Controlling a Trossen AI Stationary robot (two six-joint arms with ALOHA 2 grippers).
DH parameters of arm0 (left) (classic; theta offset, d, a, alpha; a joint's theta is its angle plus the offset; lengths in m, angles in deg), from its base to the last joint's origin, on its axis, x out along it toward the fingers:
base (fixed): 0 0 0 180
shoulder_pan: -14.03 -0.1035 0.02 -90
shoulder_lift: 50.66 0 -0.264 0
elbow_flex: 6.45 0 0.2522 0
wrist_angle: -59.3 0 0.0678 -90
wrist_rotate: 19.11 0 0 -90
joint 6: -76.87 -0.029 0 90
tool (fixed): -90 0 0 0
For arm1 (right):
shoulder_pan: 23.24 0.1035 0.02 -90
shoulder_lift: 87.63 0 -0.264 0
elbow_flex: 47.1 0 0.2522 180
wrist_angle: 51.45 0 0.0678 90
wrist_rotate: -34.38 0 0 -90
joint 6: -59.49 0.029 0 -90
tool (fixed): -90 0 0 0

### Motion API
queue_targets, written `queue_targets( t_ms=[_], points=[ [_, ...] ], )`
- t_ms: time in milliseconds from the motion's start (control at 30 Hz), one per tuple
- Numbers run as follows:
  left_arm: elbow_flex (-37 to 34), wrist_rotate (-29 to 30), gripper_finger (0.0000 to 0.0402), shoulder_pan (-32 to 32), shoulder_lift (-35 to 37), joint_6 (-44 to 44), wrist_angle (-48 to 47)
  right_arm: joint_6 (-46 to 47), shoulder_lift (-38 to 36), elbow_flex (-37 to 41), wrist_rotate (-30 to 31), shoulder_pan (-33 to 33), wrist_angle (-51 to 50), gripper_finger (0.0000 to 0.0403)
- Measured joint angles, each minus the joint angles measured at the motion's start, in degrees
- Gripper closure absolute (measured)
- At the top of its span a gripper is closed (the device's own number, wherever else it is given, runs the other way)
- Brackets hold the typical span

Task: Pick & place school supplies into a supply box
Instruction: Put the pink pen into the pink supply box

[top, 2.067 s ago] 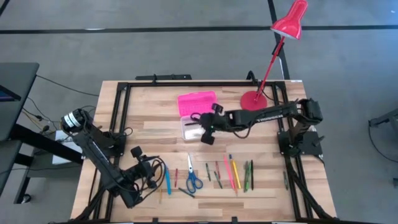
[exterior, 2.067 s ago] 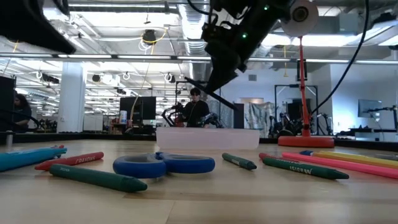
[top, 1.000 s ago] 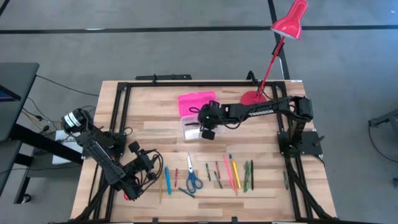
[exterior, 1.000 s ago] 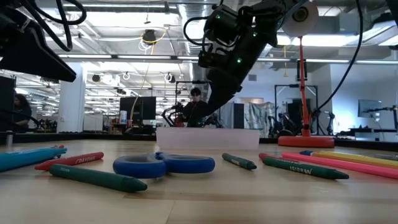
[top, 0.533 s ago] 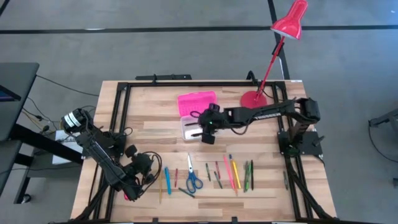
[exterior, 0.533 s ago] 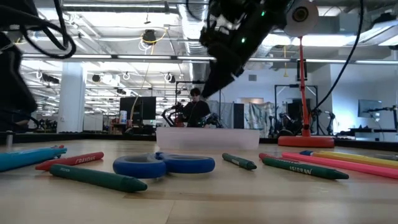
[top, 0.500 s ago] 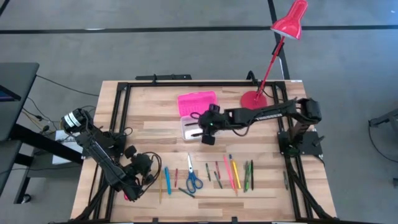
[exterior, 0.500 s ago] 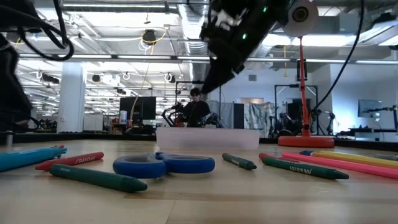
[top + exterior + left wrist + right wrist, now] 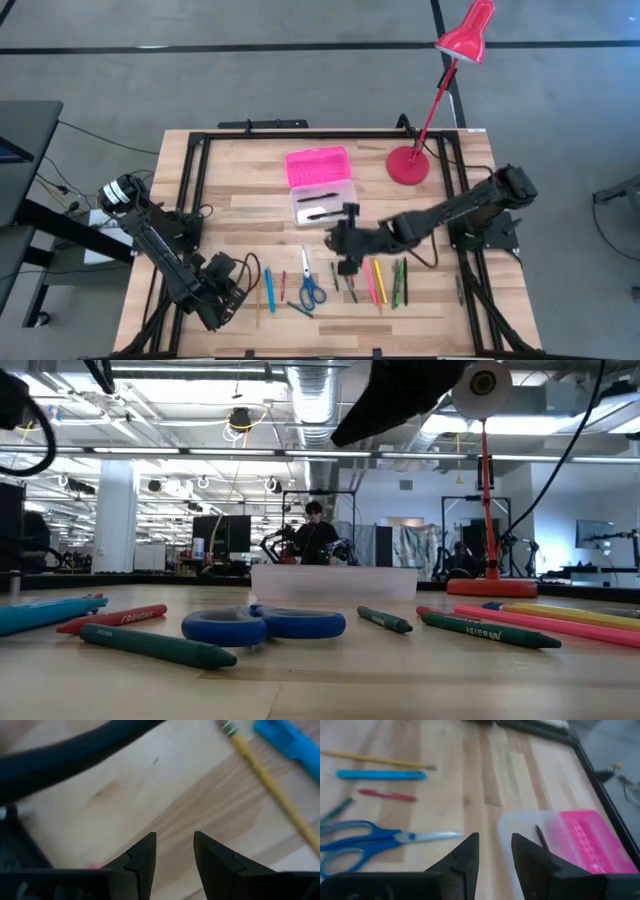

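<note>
The supply box stands mid-table, its pink lid (image 9: 318,165) swung open behind the clear base (image 9: 322,207), where thin black supplies lie. School supplies lie in a row near the front edge: a yellow pencil (image 9: 257,300), a blue pen (image 9: 269,290), blue-handled scissors (image 9: 309,286), and green, pink and yellow sticks (image 9: 372,281). My right gripper (image 9: 338,245) hangs open above this row, between the scissors (image 9: 370,837) and the box base (image 9: 530,835). My left gripper (image 9: 228,285) points down at the front left, open, beside the yellow pencil (image 9: 270,785).
A red desk lamp stands with its round base (image 9: 407,165) at the far right of the table, right of the box. A black frame (image 9: 195,180) runs around the tabletop. Bare wood lies between the box and the row.
My right gripper has swung from above the supply box toward the table's near edge and now hangs over the row of supplies. My left gripper has turned on its wrist at the front left and shifted slightly.
</note>
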Motion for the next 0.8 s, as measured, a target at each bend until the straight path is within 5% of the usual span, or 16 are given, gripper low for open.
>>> queue_targets(
  t_ms=[400,800],
  points=[
    [-0.02,-12.94,0.0274,1.85,-0.01,11.03,-8.21,5.92,0.0,9.71,11.0,10.88,14.93,0.0295],
    [-2.67,-13.32,0.0274,2.31,-0.01,14.81,-2.13,8.06,0.02,12.84,16.36,16.37,21.84,0.0295]
  ],
)
